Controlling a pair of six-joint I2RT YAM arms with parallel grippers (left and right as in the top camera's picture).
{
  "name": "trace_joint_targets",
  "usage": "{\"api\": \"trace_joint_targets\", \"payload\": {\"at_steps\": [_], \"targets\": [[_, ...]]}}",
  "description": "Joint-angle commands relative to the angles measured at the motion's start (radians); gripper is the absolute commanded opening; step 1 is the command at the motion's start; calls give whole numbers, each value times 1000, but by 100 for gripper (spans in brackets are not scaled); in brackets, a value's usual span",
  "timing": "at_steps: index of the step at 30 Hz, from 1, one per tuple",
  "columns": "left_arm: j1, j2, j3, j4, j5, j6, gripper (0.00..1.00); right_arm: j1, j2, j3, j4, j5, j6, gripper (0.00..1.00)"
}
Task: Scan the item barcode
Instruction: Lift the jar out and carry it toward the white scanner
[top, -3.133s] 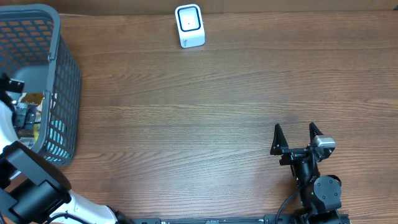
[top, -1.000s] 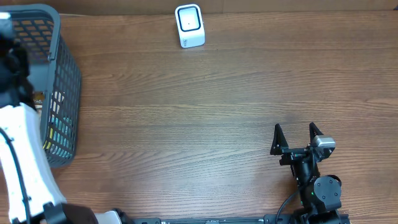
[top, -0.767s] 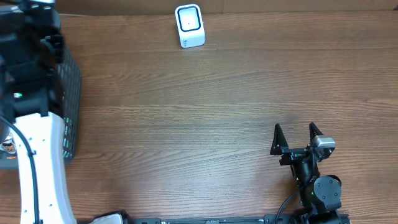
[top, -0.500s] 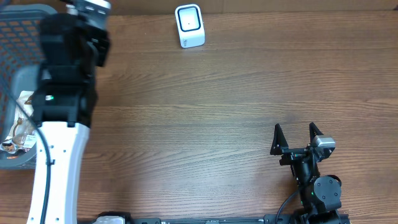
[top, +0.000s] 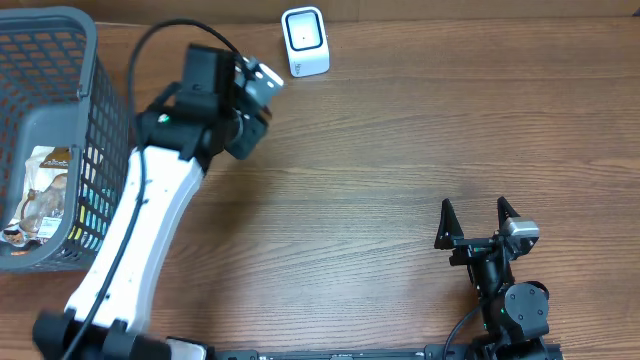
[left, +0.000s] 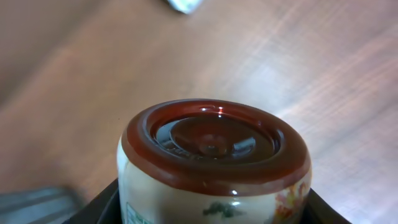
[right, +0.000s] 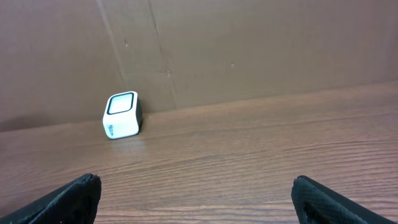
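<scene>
My left claw (top: 256, 86) grips the one jar (left: 214, 155) above the table (top: 400, 140), near the single scanner (top: 305, 41), one basket (top: 105, 130) far left, my right claw (top: 480, 222) gaping empty.

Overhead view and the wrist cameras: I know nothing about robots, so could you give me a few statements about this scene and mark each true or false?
1. The left gripper holds a container with a reddish-brown end. True.
2. The right gripper is clamped on an item. False: it is open and holds nothing.
3. The white scanner sits inside the basket. False: it stands on the table near the far edge, apart from the basket.
4. The basket has items in it. True.
5. The left gripper is nearer the scanner than the right gripper is. True.
</scene>
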Motion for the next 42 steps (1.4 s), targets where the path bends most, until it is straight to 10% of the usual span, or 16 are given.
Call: {"api": "trace_joint_targets", "payload": {"at_steps": [1,22,26,29,42], "targets": [[-20,60,8,-19,140,-19,39,0,-1,-10,6,14,5,100],[-68,470,8,-94,175,-216,46,0,-1,-10,5,14,5,100],[-76,496,8,-93,174,-216,63,0,-1,-10,5,14,5,100],[-79,497,9,-92,174,-216,100,0,-1,-10,6,14,5,100],[-81,496,173,-163,174,-216,100,0,0,-10,5,14,5,100]]}}
